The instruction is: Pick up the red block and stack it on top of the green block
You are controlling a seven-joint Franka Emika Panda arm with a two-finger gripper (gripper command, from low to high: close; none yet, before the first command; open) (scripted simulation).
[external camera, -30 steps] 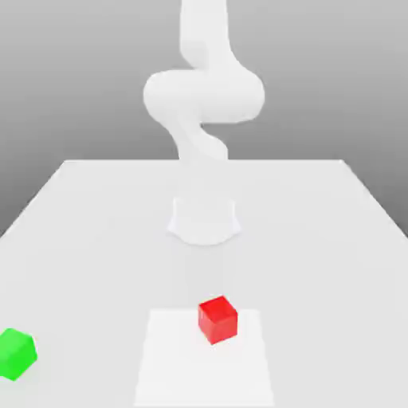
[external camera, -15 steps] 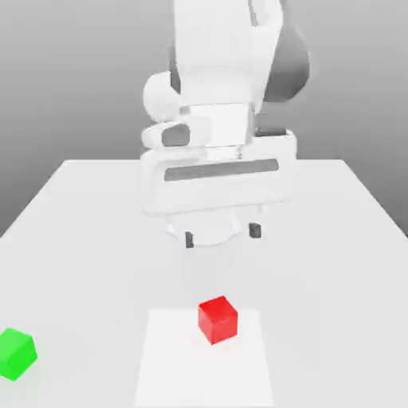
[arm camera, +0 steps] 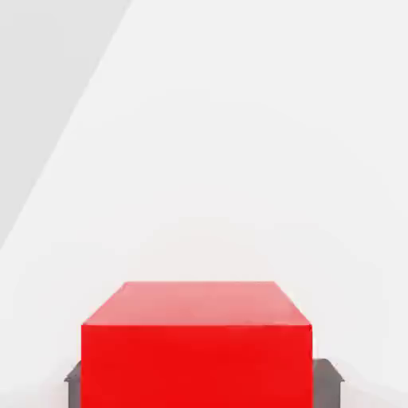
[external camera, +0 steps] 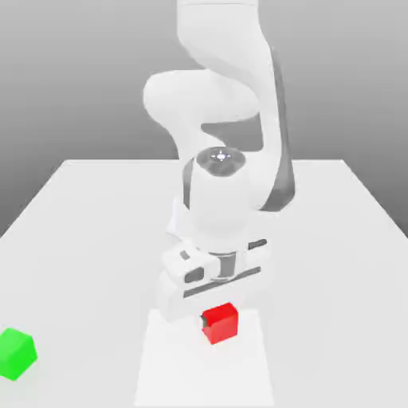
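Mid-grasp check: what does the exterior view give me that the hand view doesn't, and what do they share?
Exterior view alone: the green block sitting apart near that view's left edge, the arm's body leaning down over the table, and the pale square patch under the work spot. Hand view alone: the dark fingertips pressed against both sides of the red block, seen close up. Both share: the red block resting on the white surface, with the gripper shut on it.

A white table [external camera: 88, 215] bears a paler square patch [external camera: 171, 366] near its front edge.
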